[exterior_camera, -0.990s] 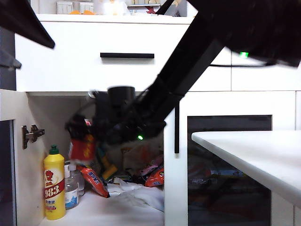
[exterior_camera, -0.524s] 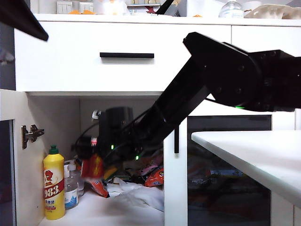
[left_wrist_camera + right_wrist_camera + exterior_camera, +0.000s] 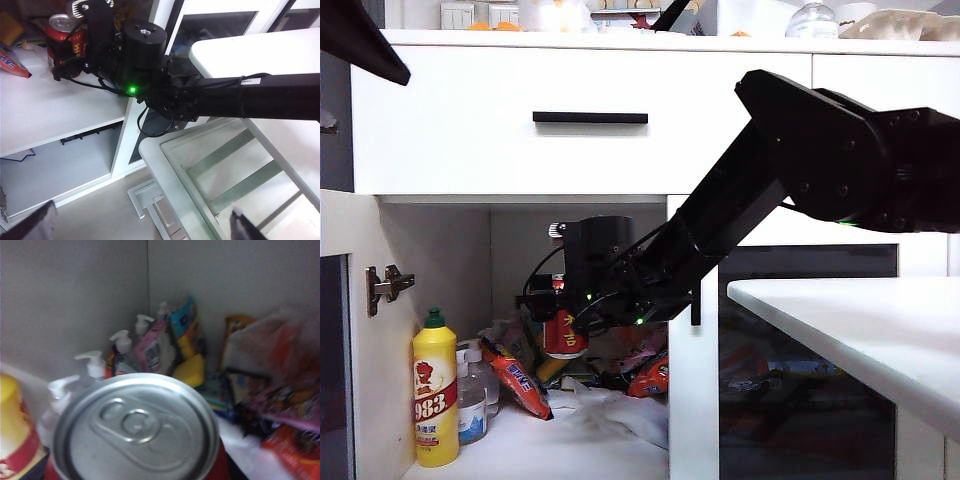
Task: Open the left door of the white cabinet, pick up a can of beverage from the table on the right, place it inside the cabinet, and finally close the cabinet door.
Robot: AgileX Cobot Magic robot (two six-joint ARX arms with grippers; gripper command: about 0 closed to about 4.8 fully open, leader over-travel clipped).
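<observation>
The red can of beverage (image 3: 563, 335) hangs upright inside the open left bay of the white cabinet (image 3: 450, 120), just above the snack packets. My right gripper (image 3: 560, 312) is shut on it. In the right wrist view the can's silver top (image 3: 135, 430) fills the near field. The left door (image 3: 340, 330) stands swung open at the far left, with its hinge (image 3: 388, 285) showing. My left gripper (image 3: 142, 229) is open and empty, held high above the floor in front of the cabinet and looking down on the right arm and the can (image 3: 60, 25). The table (image 3: 860, 330) is at the right.
A yellow bottle with a green cap (image 3: 436, 400), pump bottles (image 3: 475, 395) and snack packets (image 3: 520, 385) crowd the cabinet floor. The shut right door (image 3: 805, 350) with its black handle (image 3: 696, 280) adjoins the bay. A drawer handle (image 3: 590, 117) sits above. The left arm (image 3: 360, 40) darkens the top-left corner.
My right arm has carried the can rightward and deeper into the cabinet bay, and the can now stands upright. The left arm has drawn back slightly at the top left.
</observation>
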